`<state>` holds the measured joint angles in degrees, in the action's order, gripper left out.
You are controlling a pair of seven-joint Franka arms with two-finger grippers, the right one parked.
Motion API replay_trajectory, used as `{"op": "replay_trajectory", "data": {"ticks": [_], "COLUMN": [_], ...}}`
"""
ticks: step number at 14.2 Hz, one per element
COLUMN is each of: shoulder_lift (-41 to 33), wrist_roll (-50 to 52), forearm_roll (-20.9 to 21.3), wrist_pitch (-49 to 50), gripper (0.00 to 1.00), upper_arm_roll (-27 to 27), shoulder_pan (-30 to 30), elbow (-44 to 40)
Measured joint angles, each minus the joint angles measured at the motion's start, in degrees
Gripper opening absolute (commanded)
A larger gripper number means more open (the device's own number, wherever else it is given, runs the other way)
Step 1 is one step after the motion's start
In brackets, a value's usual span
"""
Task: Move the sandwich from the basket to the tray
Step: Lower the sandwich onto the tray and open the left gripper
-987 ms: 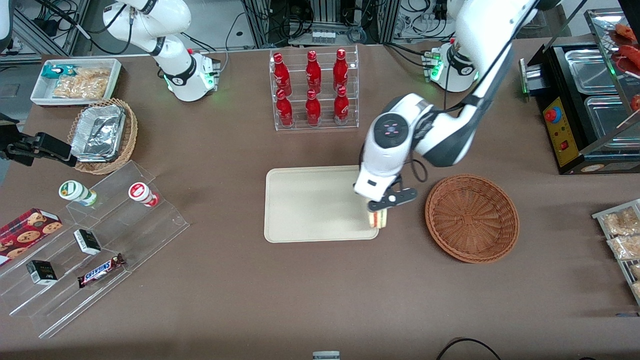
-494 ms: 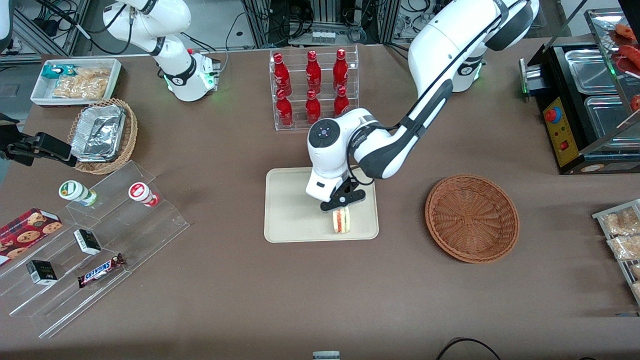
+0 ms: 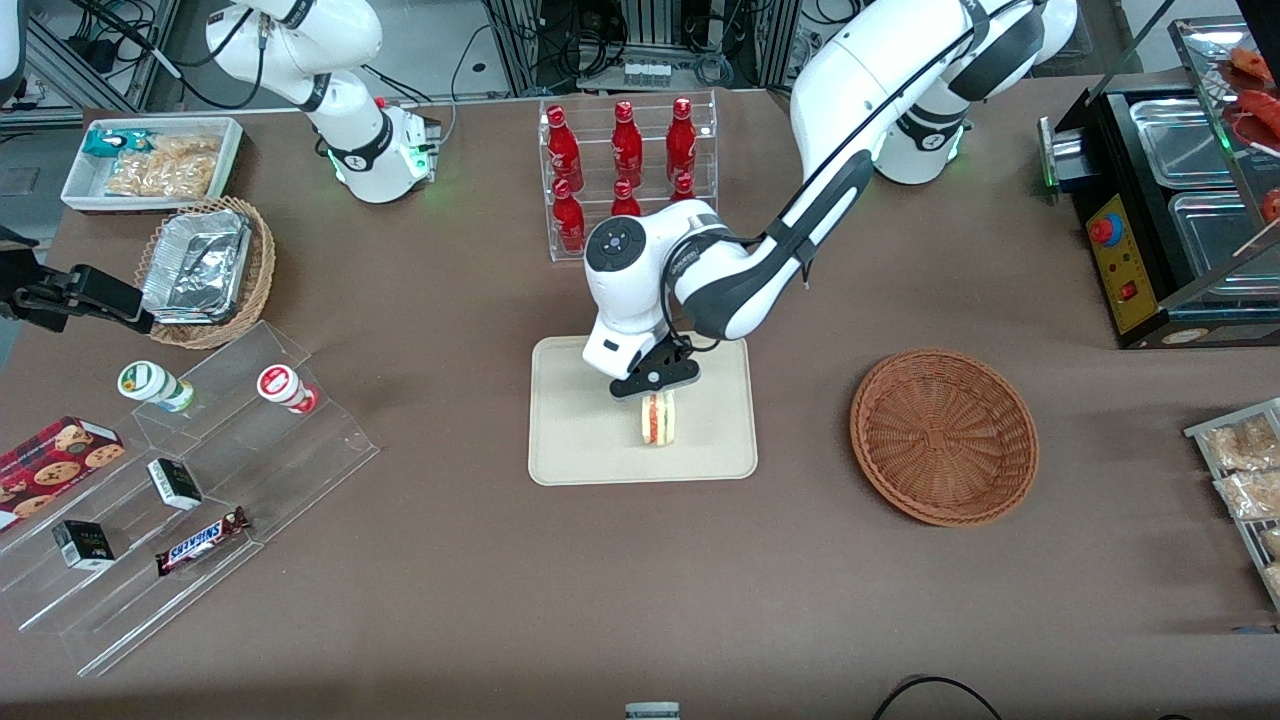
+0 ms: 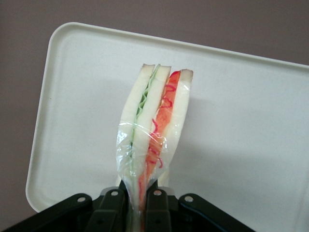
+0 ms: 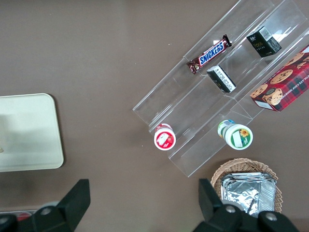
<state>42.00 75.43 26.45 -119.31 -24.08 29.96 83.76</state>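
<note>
So the sandwich is hanging over the middle of the tray, pinched at one end by the tool, with the rest of the wedge dangling below it. In the wrist view you can see the two black fingers pressed in on the clear wrap and bread, with the sandwich edge-on so the green and red filling layers face the camera and the tray fills the background. I can't tell from either view whether the low end is touching the tray or just above it.

Holding it by a narrow end makes sense to me: the bread is soft, so a grip across the slices keeps the layers stacked, and letting it hang means the free end meets the tray first when it goes down.

The working arm reaches in from its base, elbow bent, wrist pointing straight down over the tray, so the tool comes at the sandwich from above. The basket sits on the bench well apart from the tray, toward the working arm's end, with nothing in it. Looks like the carry is basically done and what's left is lowering and letting go.
</note>
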Motion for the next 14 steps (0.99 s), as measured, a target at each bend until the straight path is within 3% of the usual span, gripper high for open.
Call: {"op": "replay_trajectory", "data": {"ticks": [7,8,10,11,13,14], "shoulder_lift": [1.52,1.92,2.53,2.82,3.30,3.41], "wrist_roll": [0.23,0.23,0.24,0.24,0.25,0.26], "forearm_roll": [0.00,0.00,0.00,0.00,0.00,0.00], "wrist_pitch": [0.00,0.01,0.01,0.01,0.01,0.01], "gripper": [0.20,0.28,0.54,0.82,0.99,0.99], "upper_arm_roll": [-1.14,-1.20,-1.21,-1.21,-1.22,-1.22], "shoulder_pan": [0.55,0.56,0.56,0.56,0.57,0.57], "elbow": [-2.40,-2.87,-3.29,-3.31,-3.40,-3.44]}}
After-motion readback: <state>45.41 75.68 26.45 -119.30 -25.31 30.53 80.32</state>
